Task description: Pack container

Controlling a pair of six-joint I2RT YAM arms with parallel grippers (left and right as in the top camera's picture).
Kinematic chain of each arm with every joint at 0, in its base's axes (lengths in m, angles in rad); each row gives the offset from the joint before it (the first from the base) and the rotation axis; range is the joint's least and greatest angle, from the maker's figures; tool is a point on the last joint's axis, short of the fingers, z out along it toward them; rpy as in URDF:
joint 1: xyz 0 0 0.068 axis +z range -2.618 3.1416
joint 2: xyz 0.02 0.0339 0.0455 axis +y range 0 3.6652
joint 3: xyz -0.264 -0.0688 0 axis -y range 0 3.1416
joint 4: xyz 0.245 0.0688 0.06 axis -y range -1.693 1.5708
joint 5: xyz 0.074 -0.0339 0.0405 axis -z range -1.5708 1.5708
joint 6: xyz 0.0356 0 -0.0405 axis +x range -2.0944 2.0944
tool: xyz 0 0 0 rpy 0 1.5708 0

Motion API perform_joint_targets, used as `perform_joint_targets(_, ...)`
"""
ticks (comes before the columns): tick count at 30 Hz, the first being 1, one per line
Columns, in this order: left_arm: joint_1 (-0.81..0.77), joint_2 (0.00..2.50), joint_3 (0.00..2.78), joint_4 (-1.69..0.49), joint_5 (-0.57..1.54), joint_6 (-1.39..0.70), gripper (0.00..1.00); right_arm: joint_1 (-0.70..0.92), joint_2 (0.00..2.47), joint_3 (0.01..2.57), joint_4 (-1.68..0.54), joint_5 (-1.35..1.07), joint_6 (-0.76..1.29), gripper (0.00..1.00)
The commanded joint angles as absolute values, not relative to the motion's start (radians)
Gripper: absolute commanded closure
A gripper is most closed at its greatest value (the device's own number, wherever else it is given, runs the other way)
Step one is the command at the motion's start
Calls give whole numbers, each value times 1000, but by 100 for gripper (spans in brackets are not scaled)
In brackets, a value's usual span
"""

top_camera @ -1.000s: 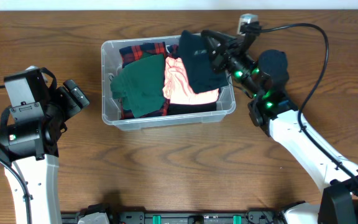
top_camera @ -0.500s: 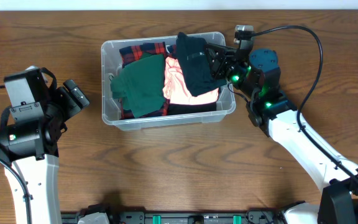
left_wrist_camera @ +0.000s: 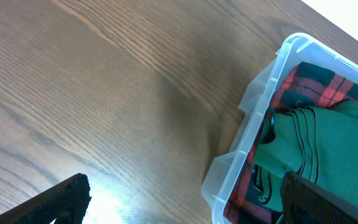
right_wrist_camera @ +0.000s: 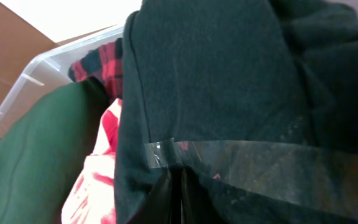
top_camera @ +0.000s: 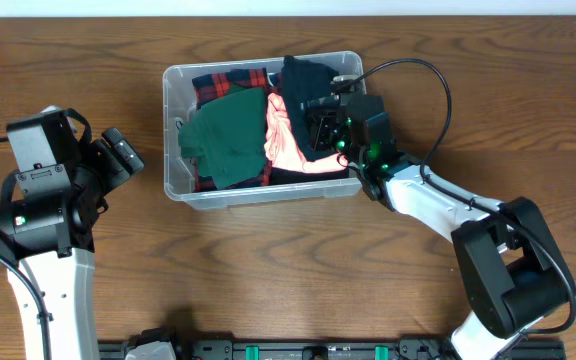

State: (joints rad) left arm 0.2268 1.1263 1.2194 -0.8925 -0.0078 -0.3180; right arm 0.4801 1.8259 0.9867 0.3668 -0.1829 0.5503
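The container (top_camera: pixel 268 192) sits toward the back edge of the table (top_camera: pixel 88 60), near its middle, and holds a plaid cloth (top_camera: pixel 228 80), a green garment (top_camera: pixel 226 135) and a pink garment (top_camera: pixel 288 140). The step in hand looks like tucking the dark garment (top_camera: pixel 308 85) into its right end. The right gripper (right_wrist_camera: pixel 174 182) has its fingers pressed together at the hem, though I cannot tell whether cloth is caught between them. Next it probably needs to part them and lift clear without dragging cloth out. The left gripper (top_camera: pixel 120 157) hangs wide open near the table's left edge.

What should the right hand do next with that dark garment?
Probably press it down and inward. The right hand is shut against the dark garment, which appears heaped above the other clothes and lapping the container's back rim.
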Motion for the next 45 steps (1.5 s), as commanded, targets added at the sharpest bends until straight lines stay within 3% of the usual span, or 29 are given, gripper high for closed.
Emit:
perform_joint_targets(1, 231, 1130, 1221, -894, -20, -327, 2, 500, 1849, 984, 349, -176, 533, 94)
perform_joint_targets(4, 231, 1130, 1221, -894, -19, -327, 2, 494, 1784, 987, 348, -176, 517, 93)
perform_joint_targets(6, 231, 1130, 1221, -894, -20, -327, 2, 482, 1719, 987, 347, -176, 490, 85)
perform_joint_targets(9, 231, 1130, 1221, -894, -19, -327, 2, 445, 1584, 987, 329, -186, 443, 51)
perform_joint_targets(12, 231, 1130, 1221, -894, -19, -327, 2, 394, 1446, 987, 275, -184, 393, 28)
perform_joint_targets(21, 231, 1130, 1221, -894, -20, -327, 2, 213, 1198, 987, 24, -204, 384, 3)
perform_joint_targets(30, 231, 1130, 1221, -894, -20, -327, 2, 178, 1116, 987, -72, -243, 389, 1)
perform_joint_targets(36, 231, 1130, 1221, -894, -20, -327, 2, 178, 1117, 987, -173, -513, 368, 1)
perform_joint_targets(45, 231, 1130, 1221, -894, -19, -327, 2, 81, 1081, 987, -352, -470, 271, 1)
